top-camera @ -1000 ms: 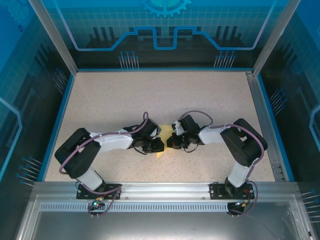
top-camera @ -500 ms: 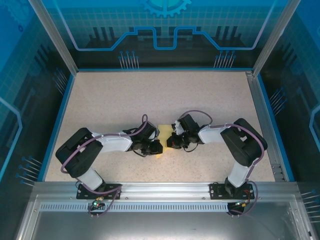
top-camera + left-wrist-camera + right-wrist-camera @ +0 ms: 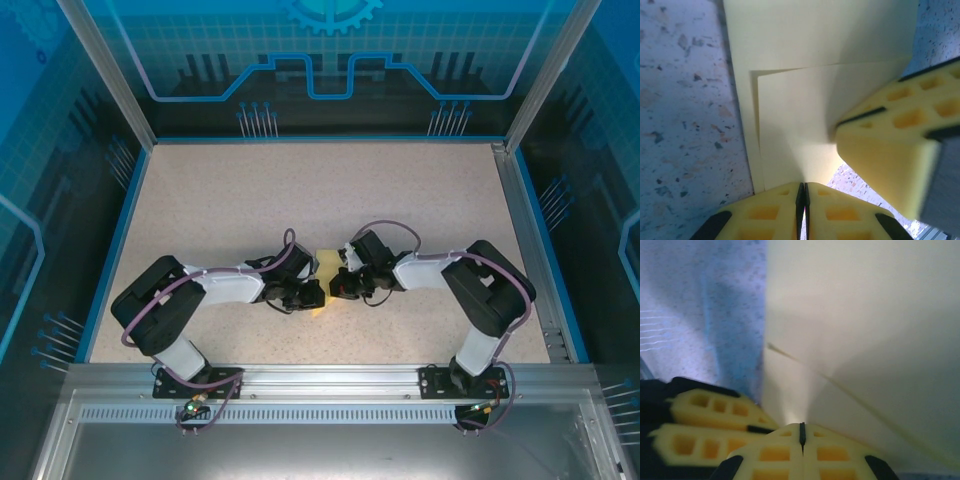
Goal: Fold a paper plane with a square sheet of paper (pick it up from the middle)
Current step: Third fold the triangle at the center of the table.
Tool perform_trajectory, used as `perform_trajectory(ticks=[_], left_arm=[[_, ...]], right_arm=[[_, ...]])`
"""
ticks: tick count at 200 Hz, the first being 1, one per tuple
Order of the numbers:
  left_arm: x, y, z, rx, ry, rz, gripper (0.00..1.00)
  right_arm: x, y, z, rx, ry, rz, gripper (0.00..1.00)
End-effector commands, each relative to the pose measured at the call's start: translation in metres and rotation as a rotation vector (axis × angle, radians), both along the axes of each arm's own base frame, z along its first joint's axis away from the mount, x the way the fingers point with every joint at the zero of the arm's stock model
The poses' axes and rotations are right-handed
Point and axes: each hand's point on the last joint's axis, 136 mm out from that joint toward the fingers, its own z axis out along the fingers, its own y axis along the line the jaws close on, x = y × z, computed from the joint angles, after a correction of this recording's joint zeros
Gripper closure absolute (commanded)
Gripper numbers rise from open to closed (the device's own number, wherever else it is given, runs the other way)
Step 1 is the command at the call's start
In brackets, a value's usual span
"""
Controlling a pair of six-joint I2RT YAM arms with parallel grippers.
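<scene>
thin matt yellow paper [image 3: 805, 125], matt speckled tabletop [image 3: 685, 125], brushed metal rail [image 3: 330, 380]

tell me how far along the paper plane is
Early. Done: the yellow paper already carries a folded flap over its lower layer. In hand: the right claw is shut on its edge, the left claw part open beside it, seemingly working a crease. To do: no pointed dart shape yet, so most folds remain.

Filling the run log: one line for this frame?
stage: mid-fold | left gripper: part open at edge of thin yellow paper sheet | right gripper: shut on same sheet | sheet: layers overlapped, over speckled table
</scene>
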Motion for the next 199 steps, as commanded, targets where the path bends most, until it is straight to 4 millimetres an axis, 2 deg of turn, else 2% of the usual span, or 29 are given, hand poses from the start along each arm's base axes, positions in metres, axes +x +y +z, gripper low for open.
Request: perform_trajectory(ticks=[1,68,125,184,199], left_arm=[[-0.024,0.034,-0.029,0.147,0.089,0.015,0.87],[-0.028,0.04,-0.037,0.173,0.098,0.014,0.88],[-0.029,0.041,-0.039,0.177,0.097,0.013,0.89],[-0.025,0.037,-0.033,0.161,0.082,0.009,0.88],[-0.022,0.034,-0.029,0.149,0.072,0.008,0.87]], right_arm=[[0.008,-0.005,-0.012,-0.025,0.014,-0.033,1.0],[0.032,-0.028,-0.004,0.018,-0.023,-0.076,1.0],[0.051,-0.047,-0.015,0.058,-0.018,-0.12,1.0],[0.058,-0.056,0.008,0.078,-0.061,-0.131,1.0],[0.056,-0.057,0.015,0.073,-0.069,-0.128,0.96]])
